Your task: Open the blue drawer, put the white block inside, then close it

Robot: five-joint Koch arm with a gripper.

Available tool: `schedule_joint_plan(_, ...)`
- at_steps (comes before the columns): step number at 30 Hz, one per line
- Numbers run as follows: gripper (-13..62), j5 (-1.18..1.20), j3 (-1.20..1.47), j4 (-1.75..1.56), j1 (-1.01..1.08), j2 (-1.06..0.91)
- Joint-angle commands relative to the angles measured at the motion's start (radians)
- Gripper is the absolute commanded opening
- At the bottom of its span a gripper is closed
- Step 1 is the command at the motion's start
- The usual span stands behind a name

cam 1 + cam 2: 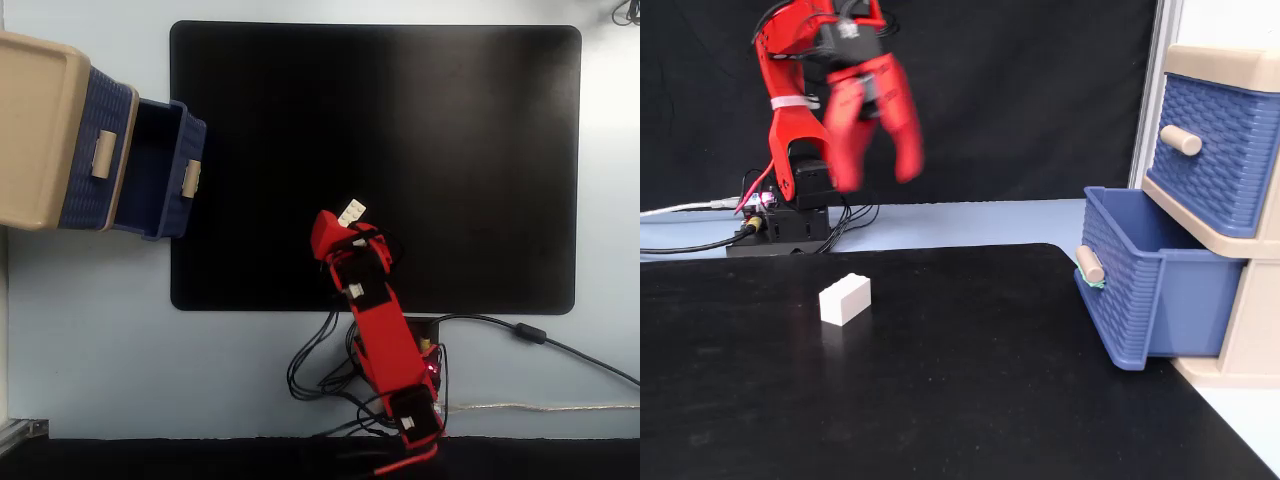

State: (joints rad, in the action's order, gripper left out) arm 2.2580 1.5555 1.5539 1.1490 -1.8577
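You see a big black mat (pixel 400 130) lying flat on the light blue tabletop (pixel 90 330). A beige cabinet (pixel 35 125) stands at its left edge in the top-down view. Its upper blue drawer (pixel 1210 150) is closed. A black curtain (pixel 1040 90) hangs behind.

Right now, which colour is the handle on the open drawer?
Beige, on the open drawer's handle; clearest in a fixed view.

Straight-down fixed view: black mat (pixel 400 150) fills centre, drawer unit (pixel 40 130) upper left | low side-on fixed view, close across the mat (pixel 940 380), unit (pixel 1230 200) at right | both share mat, arm and drawers.
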Motion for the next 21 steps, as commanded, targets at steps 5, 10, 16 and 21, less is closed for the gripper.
schedule_joint_plan(5, 33.6, -0.025, 0.017, -0.014, 0.037, 0.160)
schedule_joint_plan(10, 33.6, -0.012, 0.115, -0.189, 0.038, 0.170)
schedule_joint_plan(16, 33.5, -0.025, 0.201, -0.328, 0.075, 0.172)
schedule_joint_plan(21, 33.5, -0.025, 0.199, -0.388, 0.103, 0.244)
